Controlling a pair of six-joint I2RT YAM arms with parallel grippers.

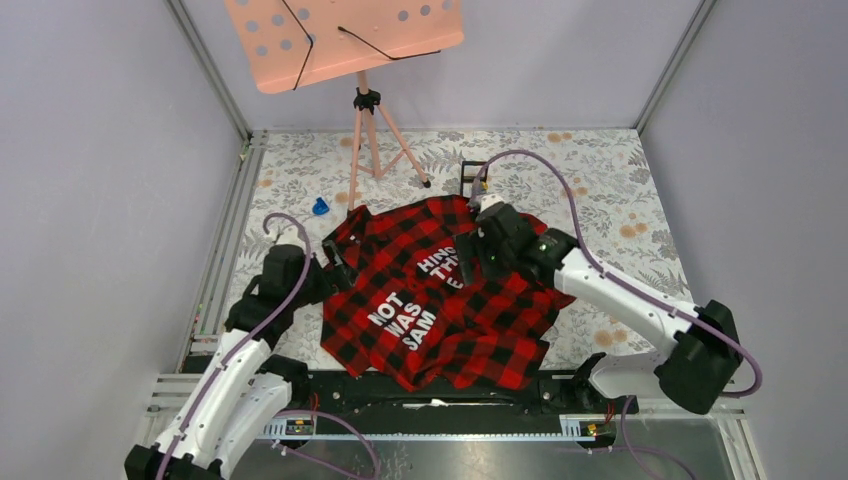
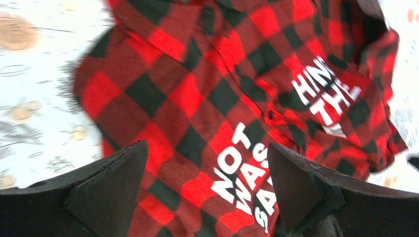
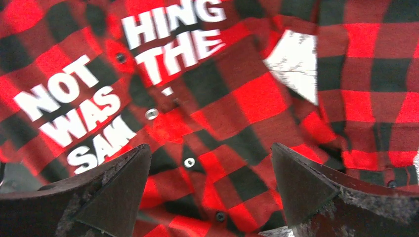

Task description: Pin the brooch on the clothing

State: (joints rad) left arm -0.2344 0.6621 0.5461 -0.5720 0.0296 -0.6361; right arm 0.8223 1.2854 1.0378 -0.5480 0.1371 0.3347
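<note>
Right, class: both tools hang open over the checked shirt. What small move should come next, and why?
Probably lift the right tool a little for a wider look. It and the left tool are open and empty above the shirt, and I cannot tell a brooch from the small round buttons, so nothing is ready to pin.

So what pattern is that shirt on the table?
Red-and-black buffalo check with white block letters; the shirt shows best in the top external view.

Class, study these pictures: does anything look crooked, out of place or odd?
The shirt lies askew and rumpled on the table, its white letters slanted and partly lost in folds. A pink music stand stands oddly on the table behind it.
</note>
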